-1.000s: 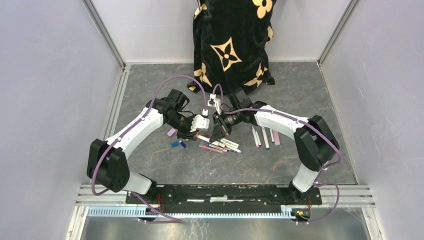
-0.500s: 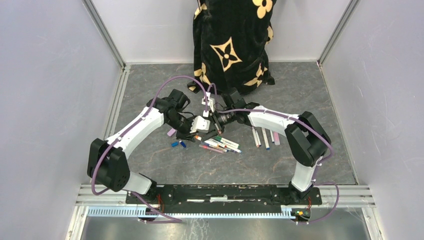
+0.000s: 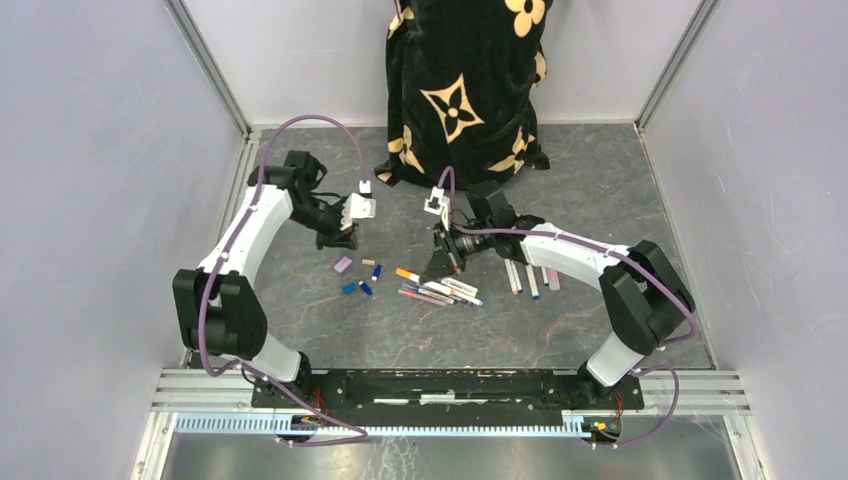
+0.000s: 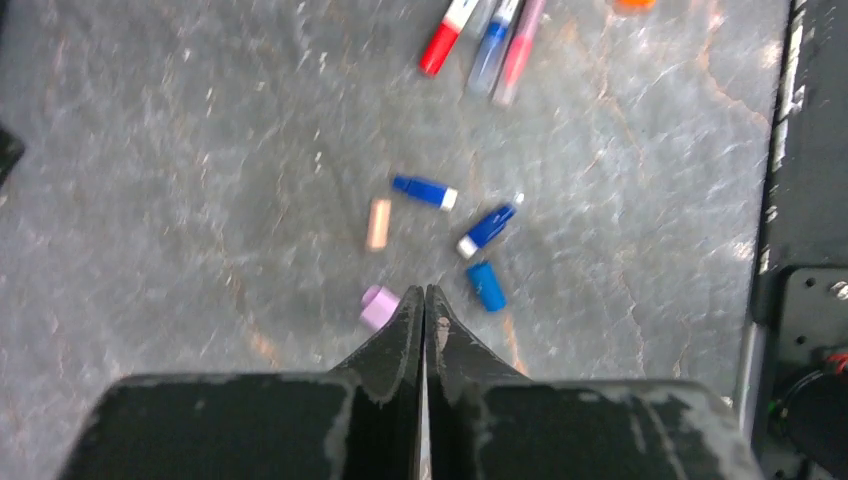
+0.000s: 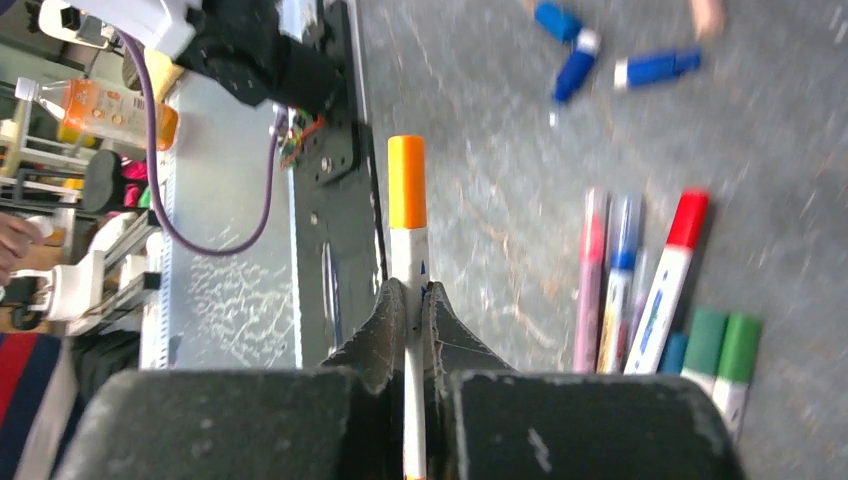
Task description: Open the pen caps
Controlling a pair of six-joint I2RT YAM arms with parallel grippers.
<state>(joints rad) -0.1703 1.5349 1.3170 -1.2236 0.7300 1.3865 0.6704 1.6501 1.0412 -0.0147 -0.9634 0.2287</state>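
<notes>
- Orange-capped white pen [image 5: 407,250] is gripped between the right claw's [image 5: 410,292] fingers, beside other pens [image 5: 668,285] laid on the table [image 5: 500,150].
- Left claw [image 4: 424,292] is held clenched, empty, near a loose pink cap [image 4: 378,306] and blue cap [image 4: 486,285].

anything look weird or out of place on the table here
Only the black flower-print cloth hanging onto the far edge of the table: it has nothing to do with the pens. Nothing spilled or broken.
</notes>
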